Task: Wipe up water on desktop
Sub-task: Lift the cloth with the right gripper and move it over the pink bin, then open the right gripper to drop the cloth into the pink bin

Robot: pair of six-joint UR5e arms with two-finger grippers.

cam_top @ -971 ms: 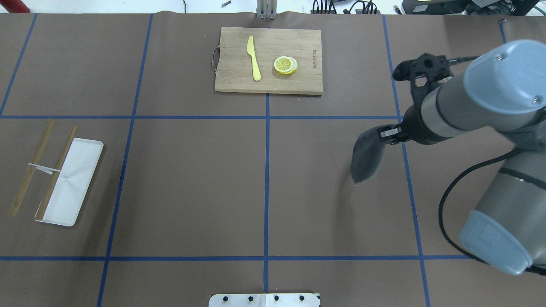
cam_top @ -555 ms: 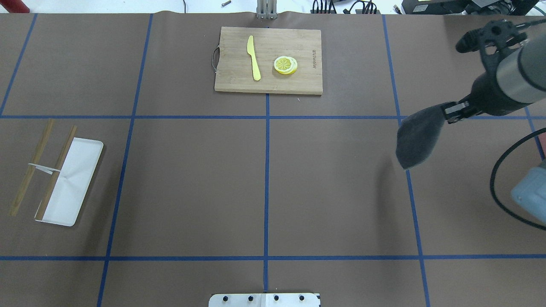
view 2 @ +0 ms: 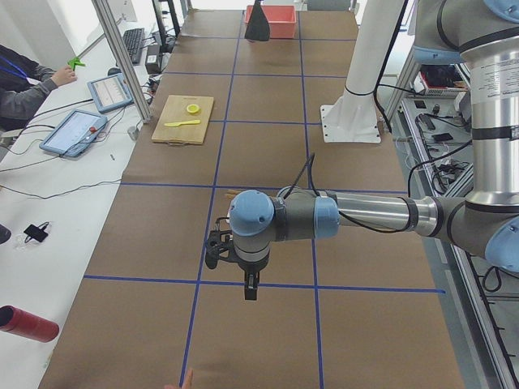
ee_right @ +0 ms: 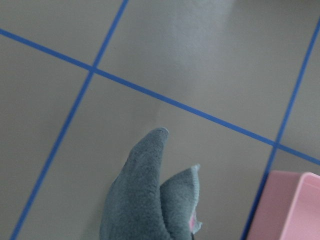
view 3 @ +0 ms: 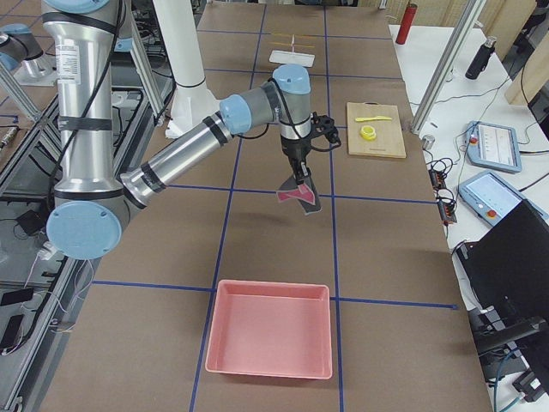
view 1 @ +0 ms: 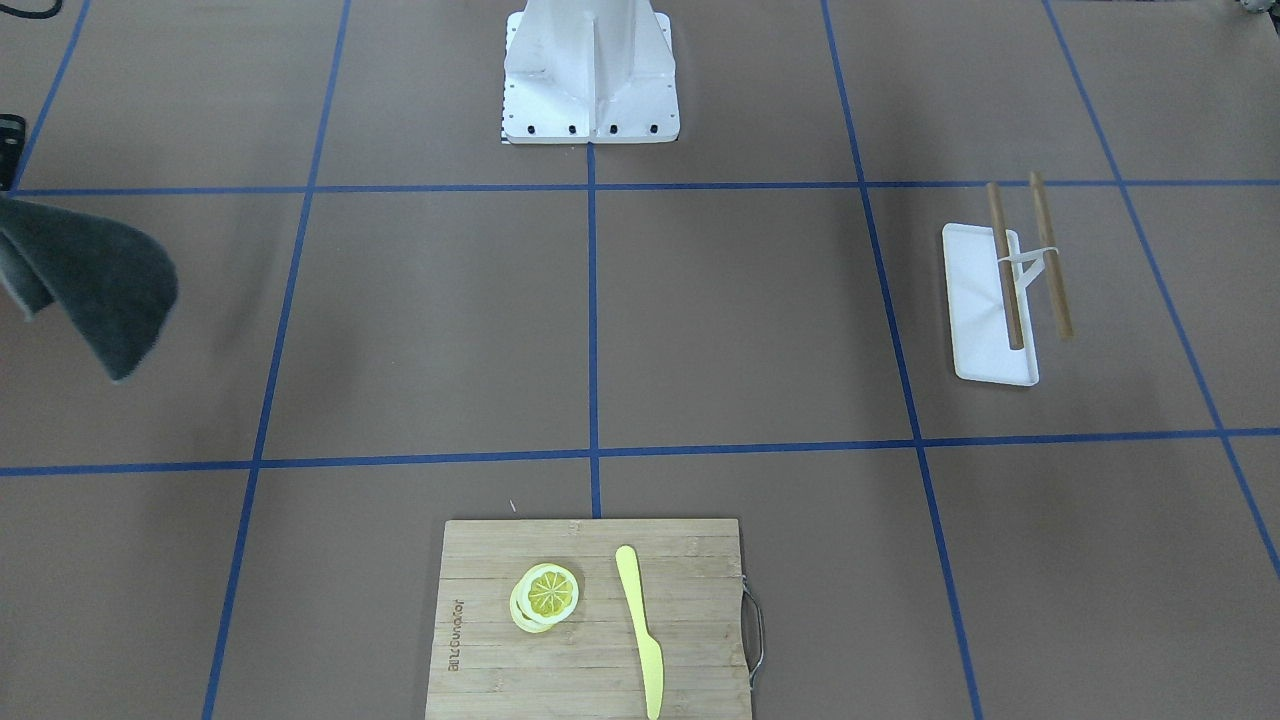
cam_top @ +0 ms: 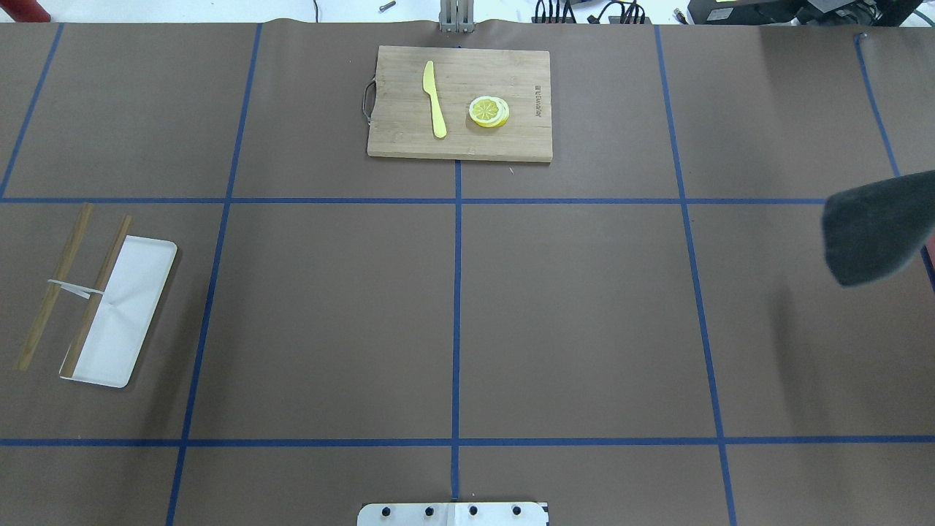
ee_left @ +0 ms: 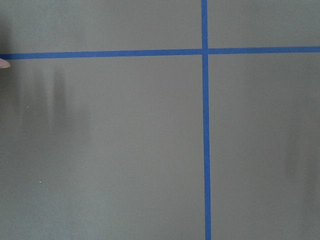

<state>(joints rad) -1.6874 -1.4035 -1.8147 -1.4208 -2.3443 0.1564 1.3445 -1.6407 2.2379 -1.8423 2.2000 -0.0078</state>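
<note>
At the right end, nearest, the pink bin (view 3: 274,287); just beyond, right gripper (view 3: 298,178) clenches a grey cloth (cam_top: 873,230) clear above the desktop (cam_top: 584,314), no puddle showing. Looks like put-away: swing over, release. Far-off left gripper (view 2: 250,288): can't tell.

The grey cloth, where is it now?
In the overhead view the grey cloth hangs at the right edge, above the desktop, near the pink bin.

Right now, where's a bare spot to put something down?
The middle of the desktop, between the board and the tray, is bare. It's busier on the robot's right, where the cloth hangs over it.
</note>
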